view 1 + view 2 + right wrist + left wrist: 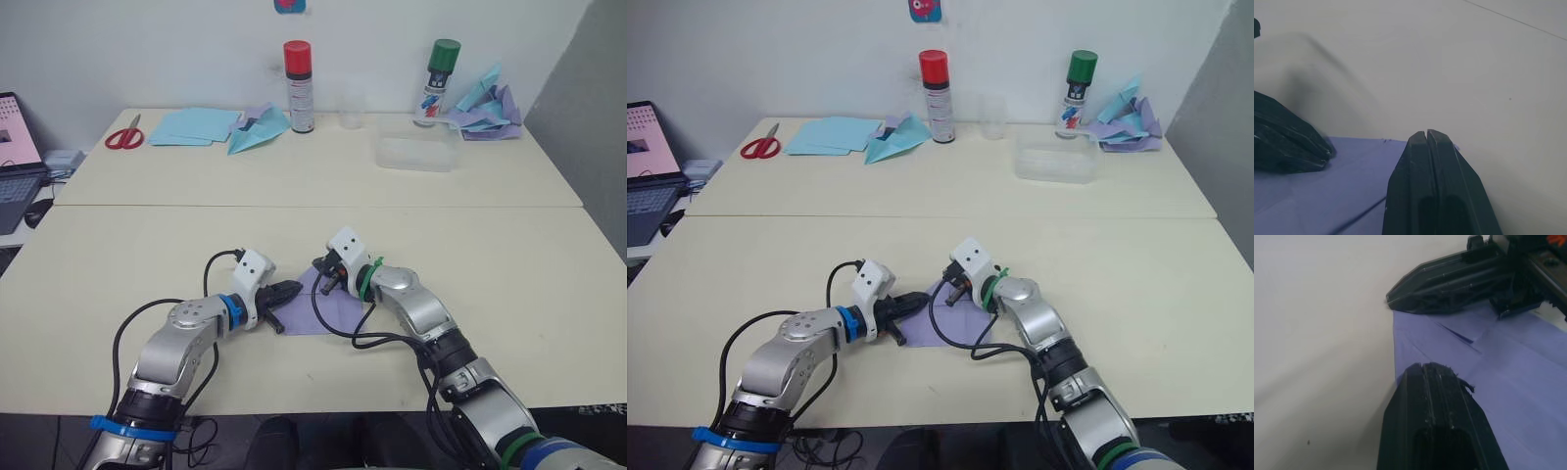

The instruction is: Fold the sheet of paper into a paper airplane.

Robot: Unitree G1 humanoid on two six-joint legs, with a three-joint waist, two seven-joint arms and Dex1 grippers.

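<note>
On the near table (118, 294), the sheet of paper (333, 311) lies flat between the robot's two arms, already showing a diagonal crease. The left gripper (287, 291) rests its tip at the sheet's left edge, its fingers pressed together and holding nothing; the right gripper (324, 281) does likewise at the far corner, its fingers also together and empty (the wrist views show each pair meeting along a thin seam). The step in hand appears to be pressing a fold flat, and doing it well likely means one gripper pinning the paper still while the other runs firmly along the crease, so the thin sheet does not slide or buckle. No finished lavender airplane is visible yet. On the far table (323, 171) stand two spray cans, one red-capped (298, 86) and one green-capped (437, 82), with one pair of red scissors (124, 134), one teal paper plane (258, 130), one clear tray (415, 153) and a stack of light blue sheets (194, 125).
</note>
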